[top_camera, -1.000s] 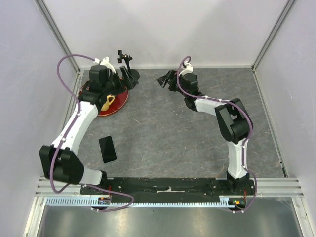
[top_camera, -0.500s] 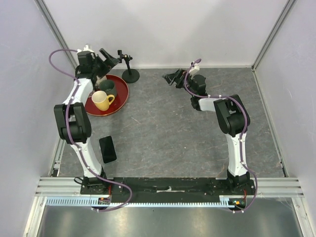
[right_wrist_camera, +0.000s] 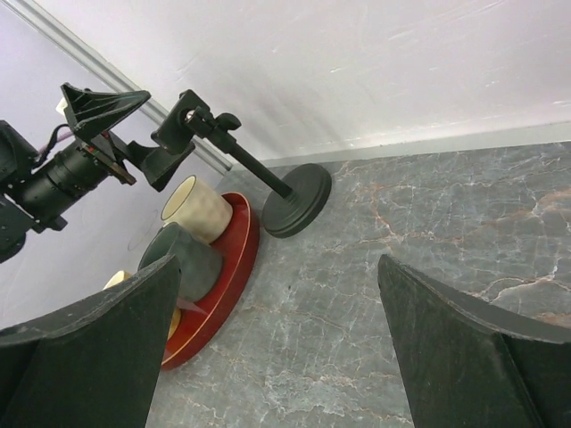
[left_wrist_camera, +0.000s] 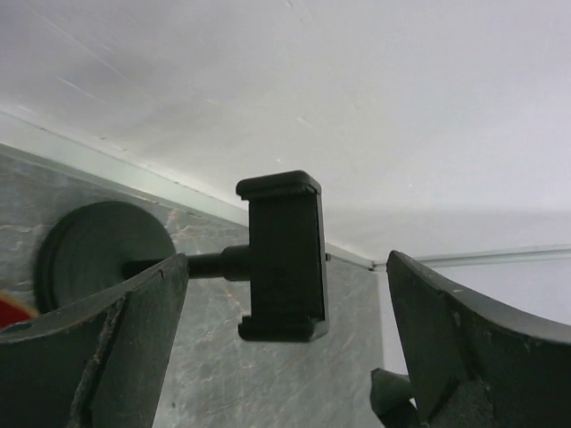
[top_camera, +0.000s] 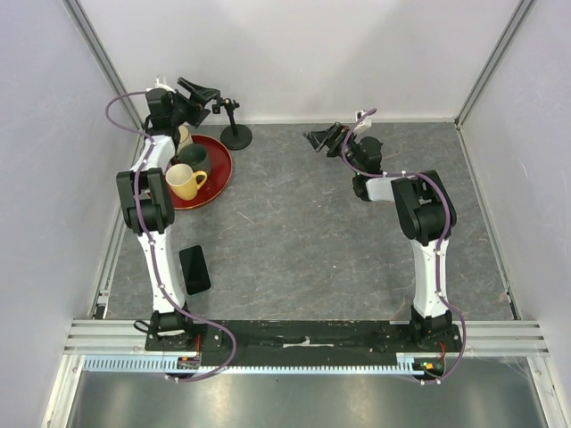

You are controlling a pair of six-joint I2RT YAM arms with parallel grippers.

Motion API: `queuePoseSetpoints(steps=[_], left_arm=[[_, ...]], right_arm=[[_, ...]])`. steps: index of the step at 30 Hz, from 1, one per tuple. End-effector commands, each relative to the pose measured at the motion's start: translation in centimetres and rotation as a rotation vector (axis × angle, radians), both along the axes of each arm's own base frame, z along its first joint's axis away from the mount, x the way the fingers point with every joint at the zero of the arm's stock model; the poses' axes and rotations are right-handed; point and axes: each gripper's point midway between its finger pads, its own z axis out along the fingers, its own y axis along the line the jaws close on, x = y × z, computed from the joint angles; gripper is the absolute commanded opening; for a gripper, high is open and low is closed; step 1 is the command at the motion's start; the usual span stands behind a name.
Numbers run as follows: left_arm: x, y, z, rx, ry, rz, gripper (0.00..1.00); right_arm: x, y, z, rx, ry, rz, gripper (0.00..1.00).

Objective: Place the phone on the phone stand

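Note:
The black phone point(top_camera: 194, 269) lies flat on the grey table at the near left, far from both grippers. The phone stand point(top_camera: 234, 120) stands at the back left, with its disc base point(top_camera: 236, 137) on the table and its clamp bracket point(left_wrist_camera: 281, 254) on top. My left gripper point(top_camera: 202, 94) is open and empty, raised just left of the clamp; in the left wrist view point(left_wrist_camera: 287, 267) the clamp shows between its fingers but farther off. My right gripper point(top_camera: 319, 138) is open and empty at the back middle, facing the stand point(right_wrist_camera: 268, 178).
A red tray point(top_camera: 220, 174) left of the stand holds a yellow mug point(top_camera: 186, 181), a green mug point(top_camera: 195, 159) and a cream cup point(right_wrist_camera: 198, 207). White walls close the back and both sides. The left arm stands folded along the left wall.
My left arm has pulled back from over the tray and folded upright, lowering its gripper level with the stand's clamp. My right gripper has shifted a little to the right.

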Motion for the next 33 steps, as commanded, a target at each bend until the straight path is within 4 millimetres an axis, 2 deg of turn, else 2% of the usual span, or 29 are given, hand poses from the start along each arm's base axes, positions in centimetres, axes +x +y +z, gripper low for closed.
queuePoseSetpoints(steps=[1, 4, 6, 7, 9, 11, 12, 13, 17, 19, 20, 22, 24, 25, 26, 28, 29, 30, 31, 32, 33], left_arm=[[1.3, -1.3, 2.9, -0.135, -0.075, -0.058, 0.96], [1.5, -1.8, 2.2, -0.159, -0.061, -0.074, 0.95], [1.4, -2.2, 2.2, -0.163, -0.062, -0.088, 0.9], [1.4, -2.5, 2.1, -0.162, -0.062, -0.094, 0.84], [1.3, -2.8, 1.8, -0.163, -0.054, -0.102, 0.79], [1.1, -3.1, 1.9, -0.166, -0.053, -0.107, 0.65], [1.1, -3.2, 1.9, -0.173, -0.05, -0.11, 0.54], [0.9, -3.4, 2.3, -0.178, -0.055, -0.12, 0.5], [0.2, -4.8, 3.7, -0.227, -0.061, -0.157, 0.46], [-0.5, -6.3, 4.2, -0.244, -0.068, -0.192, 0.37], [-1.2, -6.8, 5.8, -0.251, -0.085, -0.203, 0.34], [-2.5, -8.6, 5.7, -0.262, -0.075, -0.232, 0.24], [-4.5, -10.0, 7.0, -0.282, -0.087, -0.254, 0.13], [-5.3, -10.0, 7.4, -0.29, -0.091, -0.252, 0.08], [-7.4, -11.9, 7.7, -0.308, -0.07, -0.278, 0.03], [-9.7, -13.8, 8.1, -0.312, -0.065, -0.288, 0.02], [-11.2, -14.4, 5.7, -0.315, -0.002, -0.283, 0.02], [-13.2, -15.7, 8.0, -0.311, -0.037, -0.293, 0.02], [-14.4, -16.2, 7.7, -0.313, -0.028, -0.29, 0.02], [-16.2, -16.4, 5.2, -0.315, 0.034, -0.268, 0.02], [-18.5, -17.5, 7.1, -0.318, 0.0, -0.278, 0.02]], right_arm=[[-0.5, -0.3, 3.2, 0.042, -0.104, 0.011, 0.98], [-0.5, -0.6, 3.3, 0.049, -0.106, 0.009, 0.98], [-0.4, -0.7, 3.1, 0.051, -0.101, 0.009, 0.98], [-0.4, -0.7, 3.0, 0.053, -0.097, 0.009, 0.98], [-0.3, -0.9, 3.1, 0.055, -0.101, 0.008, 0.98], [-0.3, -0.9, 3.1, 0.056, -0.1, 0.01, 0.98], [-0.2, -0.9, 2.9, 0.054, -0.096, 0.01, 0.98], [-0.2, -0.9, 2.8, 0.056, -0.091, 0.01, 0.98], [-0.1, -0.8, 2.9, 0.064, -0.087, 0.012, 0.98], [-0.1, -0.8, 2.8, 0.064, -0.086, 0.014, 0.98], [-0.1, -0.8, 2.8, 0.064, -0.086, 0.015, 0.98], [-0.1, -0.8, 2.8, 0.06, -0.084, 0.013, 0.98], [-0.1, -1.0, 2.5, 0.047, -0.08, 0.006, 0.98], [-0.2, -1.0, 2.5, 0.044, -0.077, 0.005, 0.98], [-0.2, -1.1, 2.4, 0.035, -0.071, 0.001, 0.98], [-0.4, -1.2, 2.5, 0.029, -0.064, 0.0, 0.98], [-0.5, -1.2, 2.3, 0.022, -0.053, -0.002, 0.98], [-0.6, -1.4, 2.1, 0.011, -0.047, -0.007, 0.98], [-1.0, -1.5, 2.4, 0.005, -0.044, -0.008, 0.98], [-1.2, -1.6, 2.1, -0.013, -0.022, -0.011, 0.98], [-1.4, -1.9, 1.7, -0.039, -0.013, -0.018, 0.98]])
